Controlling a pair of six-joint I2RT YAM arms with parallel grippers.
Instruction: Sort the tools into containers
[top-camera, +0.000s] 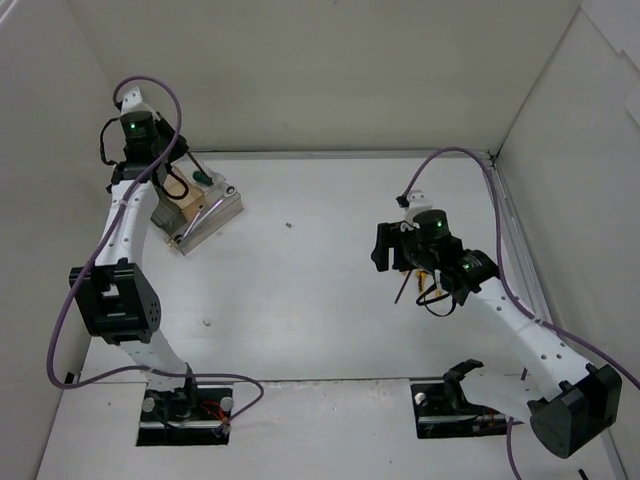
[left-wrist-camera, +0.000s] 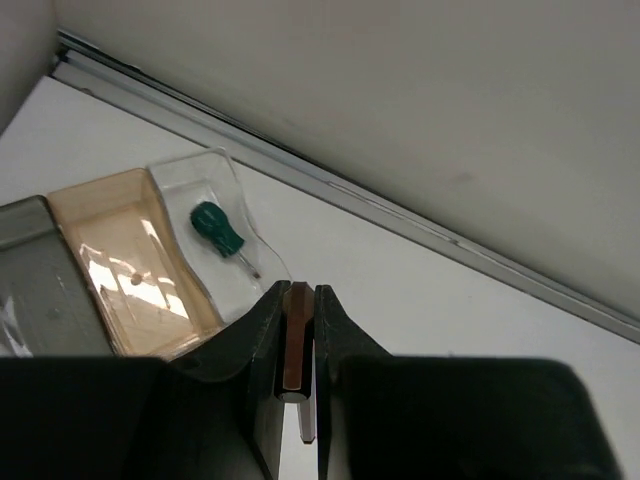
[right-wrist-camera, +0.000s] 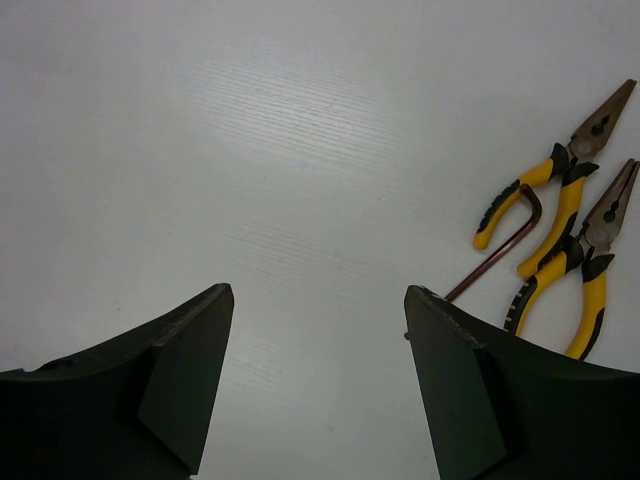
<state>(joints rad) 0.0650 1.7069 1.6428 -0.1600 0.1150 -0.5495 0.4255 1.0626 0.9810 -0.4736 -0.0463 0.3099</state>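
Seen from above, the left claw (top-camera: 181, 190) hangs over the boxes (top-camera: 215, 215) at upper left. The right claw (top-camera: 392, 250) is right of centre on the desk (top-camera: 300, 300).

On the left wrist, the left claw (left-wrist-camera: 298, 300) is pinched shut on a thin brown rod (left-wrist-camera: 296, 345), probably stiff and light. A screwdriver (left-wrist-camera: 217, 230) lies boxed.

On the right wrist, the right claw (right-wrist-camera: 318, 295) gapes wide and empty. Pliers (right-wrist-camera: 563, 195) and a bent rod (right-wrist-camera: 510, 245) lie at right. The pliers look heavy, so grip the rubbery handles.

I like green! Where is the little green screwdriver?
In the left wrist view, the green screwdriver lies inside the clear box, beside the brown-tinted box.
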